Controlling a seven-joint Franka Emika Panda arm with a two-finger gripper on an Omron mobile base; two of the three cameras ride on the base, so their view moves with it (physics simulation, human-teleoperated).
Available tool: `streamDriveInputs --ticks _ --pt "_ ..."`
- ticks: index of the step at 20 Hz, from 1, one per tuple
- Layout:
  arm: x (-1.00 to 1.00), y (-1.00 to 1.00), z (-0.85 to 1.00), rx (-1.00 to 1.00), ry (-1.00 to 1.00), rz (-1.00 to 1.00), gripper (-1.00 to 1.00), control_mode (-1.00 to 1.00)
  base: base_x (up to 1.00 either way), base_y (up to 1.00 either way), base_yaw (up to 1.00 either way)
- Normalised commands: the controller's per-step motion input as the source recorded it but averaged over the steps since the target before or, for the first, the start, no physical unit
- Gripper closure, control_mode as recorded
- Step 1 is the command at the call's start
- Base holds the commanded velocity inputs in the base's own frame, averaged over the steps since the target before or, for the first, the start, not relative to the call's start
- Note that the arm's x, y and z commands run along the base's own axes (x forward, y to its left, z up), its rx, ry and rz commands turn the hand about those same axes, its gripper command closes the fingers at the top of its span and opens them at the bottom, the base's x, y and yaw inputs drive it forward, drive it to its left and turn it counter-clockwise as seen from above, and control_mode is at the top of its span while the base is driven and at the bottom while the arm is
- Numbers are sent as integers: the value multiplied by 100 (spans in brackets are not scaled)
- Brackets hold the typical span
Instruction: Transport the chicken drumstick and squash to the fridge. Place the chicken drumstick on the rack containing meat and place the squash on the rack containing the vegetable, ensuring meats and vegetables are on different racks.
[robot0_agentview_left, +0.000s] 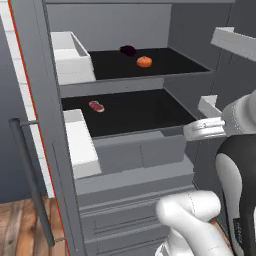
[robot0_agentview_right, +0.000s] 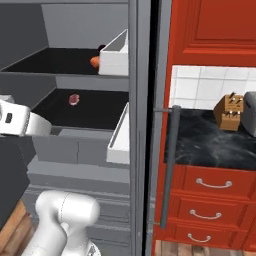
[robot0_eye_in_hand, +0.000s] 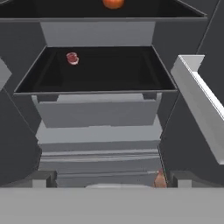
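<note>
The fridge (robot0_agentview_left: 192, 30) stands open in front of me. The squash (robot0_agentview_left: 144, 61) (robot0_agentview_right: 94, 61) (robot0_eye_in_hand: 113, 2) rests on the upper black rack (robot0_agentview_left: 172, 62), just in front of a dark purple vegetable (robot0_agentview_left: 128, 50). A pinkish-red meat piece (robot0_agentview_left: 96, 106) (robot0_agentview_right: 74, 99) (robot0_eye_in_hand: 72, 58) lies at the back left of the lower black rack (robot0_agentview_left: 145, 112) (robot0_eye_in_hand: 109, 70). My gripper (robot0_agentview_left: 188, 131) (robot0_agentview_right: 52, 131) (robot0_eye_in_hand: 112, 179) hangs open just outside the lower rack's front edge, with nothing between its fingers. The chicken drumstick is out of view. A small orange-brown patch low in the hand view is too small to tell.
White door bins (robot0_agentview_left: 75, 62) (robot0_agentview_left: 82, 147) line the left door, and others (robot0_agentview_left: 234, 42) (robot0_eye_in_hand: 201, 100) the right door. A grey drawer (robot0_agentview_left: 140, 150) sits under the lower rack. Right of the fridge are red cabinets (robot0_agentview_right: 210, 30) and a dark counter with a knife block (robot0_agentview_right: 230, 112).
</note>
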Motion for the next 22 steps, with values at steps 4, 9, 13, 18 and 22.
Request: streamDriveInputs --ticks 4,9,13,18,22 --pt "0 0 0 0 0 0 -100 100 -100 0 0" --pt "0 0 0 0 0 0 -100 100 -100 -14 -4" --pt "0 0 0 0 0 0 -100 100 -82 -73 -30" --pt "0 0 0 0 0 0 -100 100 0 -58 -77" --pt "0 0 0 0 0 0 -100 100 0 0 -100"
